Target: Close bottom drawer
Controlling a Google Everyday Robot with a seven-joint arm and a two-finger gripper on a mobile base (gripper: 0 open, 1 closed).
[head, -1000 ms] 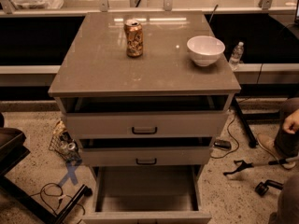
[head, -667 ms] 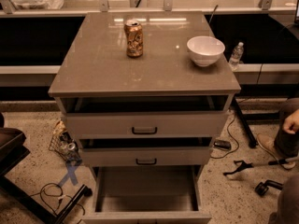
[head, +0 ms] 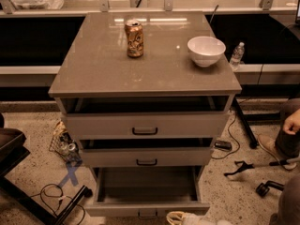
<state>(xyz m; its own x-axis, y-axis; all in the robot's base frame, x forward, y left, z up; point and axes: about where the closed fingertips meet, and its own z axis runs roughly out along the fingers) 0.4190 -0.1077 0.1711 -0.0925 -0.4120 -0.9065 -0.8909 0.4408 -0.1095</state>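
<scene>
The bottom drawer (head: pixel 146 209) is the lowest of three grey-beige drawers in the cabinet. It is pulled far out, and its bare grey tray interior (head: pixel 145 186) shows. Its small black handle (head: pixel 147 214) sits at the lower edge of the view. My gripper (head: pixel 180 218) shows only as a pale part at the bottom edge, just in front of the drawer front and right of the handle. The middle drawer (head: pixel 146 157) and top drawer (head: pixel 145 125) each stand slightly out.
A soda can (head: pixel 134 38) and a white bowl (head: pixel 206 50) stand on the cabinet top (head: pixel 93 74). A water bottle (head: pixel 237 54) sits behind on the right. A person's hand (head: pixel 293 122) and leg are at the right edge. Cables and black stands lie on the floor on both sides.
A pale part of my gripper has come into view at the bottom edge in front of the bottom drawer. The bottom drawer has moved in a little; the other drawers, can and bowl have not moved.
</scene>
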